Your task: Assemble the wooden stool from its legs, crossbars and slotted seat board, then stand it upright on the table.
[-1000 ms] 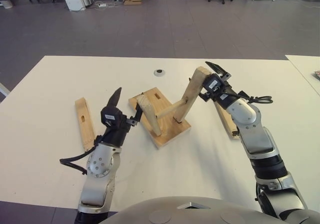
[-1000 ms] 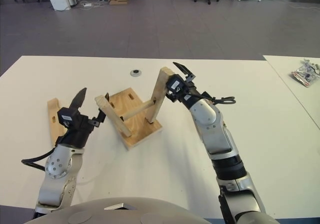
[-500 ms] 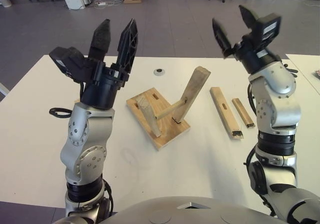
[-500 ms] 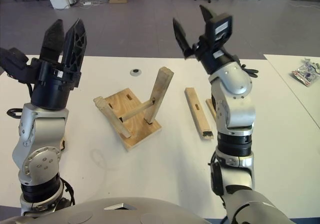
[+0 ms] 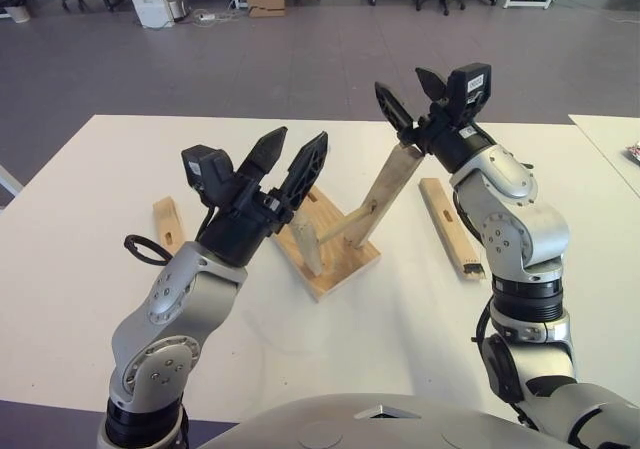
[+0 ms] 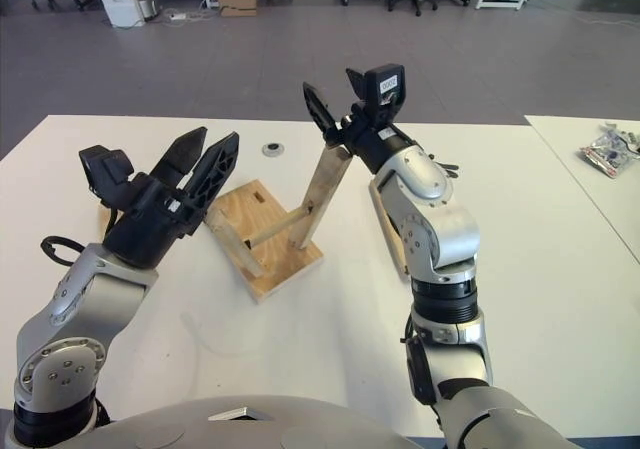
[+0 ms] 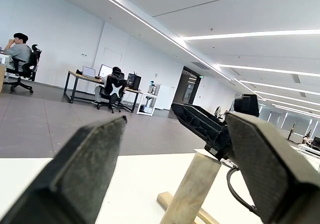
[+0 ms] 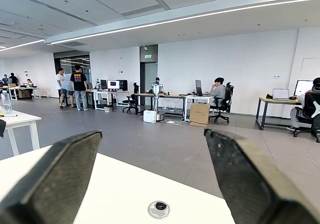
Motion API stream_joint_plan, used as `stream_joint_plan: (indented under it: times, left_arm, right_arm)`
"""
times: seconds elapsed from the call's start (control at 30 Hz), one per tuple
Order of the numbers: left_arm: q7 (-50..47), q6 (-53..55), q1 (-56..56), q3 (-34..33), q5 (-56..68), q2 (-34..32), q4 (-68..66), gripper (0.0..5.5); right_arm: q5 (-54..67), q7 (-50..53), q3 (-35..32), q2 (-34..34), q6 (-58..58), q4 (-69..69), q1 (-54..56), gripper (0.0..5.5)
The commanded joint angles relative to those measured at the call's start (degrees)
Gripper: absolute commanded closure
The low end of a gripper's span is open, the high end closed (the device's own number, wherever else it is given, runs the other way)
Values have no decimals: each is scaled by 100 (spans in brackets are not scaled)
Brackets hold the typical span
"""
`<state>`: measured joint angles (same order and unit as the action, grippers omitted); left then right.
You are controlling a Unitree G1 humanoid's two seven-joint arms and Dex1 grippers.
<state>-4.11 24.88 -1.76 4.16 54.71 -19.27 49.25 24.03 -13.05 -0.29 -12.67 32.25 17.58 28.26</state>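
Right gripper (image 5: 403, 87), jaws wide, hovers just above the upper end of the tilted leg (image 5: 385, 191); left gripper (image 5: 300, 137), also wide, farther off.

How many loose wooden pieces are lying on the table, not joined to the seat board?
2. The left piece lies left of the seat board; the right piece lies to its right. More may be hidden.
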Motion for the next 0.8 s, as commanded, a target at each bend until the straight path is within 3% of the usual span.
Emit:
stream_joint_plan:
  times: [0.03, 0.23, 0.4, 0.53, 0.63, 0.8]
  left_arm:
    - [88, 801, -589, 348, -323, -141, -1404, 184]
    - [833, 291, 275, -612, 353, -230, -1242, 184]
    - [601, -136, 885, -1296, 2132, -58, -411, 184]
    - [138, -962, 1631, -1999, 2908, 261, -616, 184]
    - [218, -1019, 1508, -2086, 2336, 162, -943, 184]
    - [460, -1064, 1084, -1932, 1267, 202, -1241, 184]
  right_arm:
    - [-105, -140, 380, 55, 420, -472, -401, 166]
    - [454, -292, -252, -63, 681, -207, 308, 166]
    - [1222, -353, -791, -99, 1065, -115, 1026, 166]
    - [1595, -299, -1134, -189, 1253, -249, 1420, 166]
    - [2161, -387, -1334, -383, 1740, -24, 1353, 166]
    - [2392, -850, -1042, -1142, 2457, 504, 284, 166]
